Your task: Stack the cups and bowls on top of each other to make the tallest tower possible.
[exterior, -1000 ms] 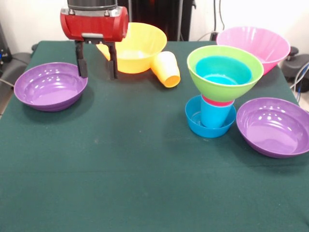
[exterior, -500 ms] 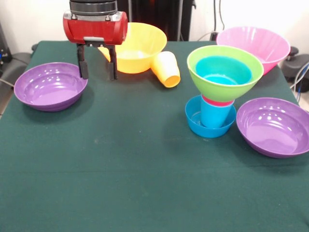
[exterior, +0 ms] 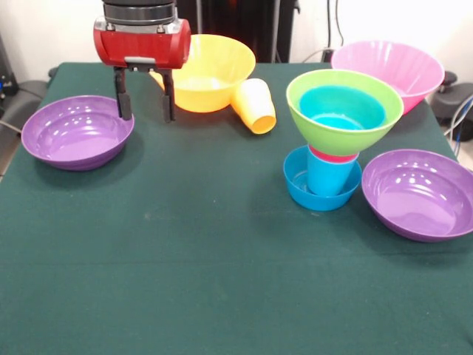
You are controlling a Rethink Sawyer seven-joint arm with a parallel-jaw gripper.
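Near the worktop's far-left corner the gripper point(exterior: 143, 115) hangs with jaws apart and empty beside the purple bowl point(exterior: 77, 132), probably light, stiff and slippery, best pinched across its thin rim.

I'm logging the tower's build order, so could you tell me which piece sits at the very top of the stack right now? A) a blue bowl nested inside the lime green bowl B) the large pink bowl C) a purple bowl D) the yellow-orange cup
A: the blue bowl sits nested inside the lime green bowl, nothing above it; the other three pieces rest on the table apart from the tower.
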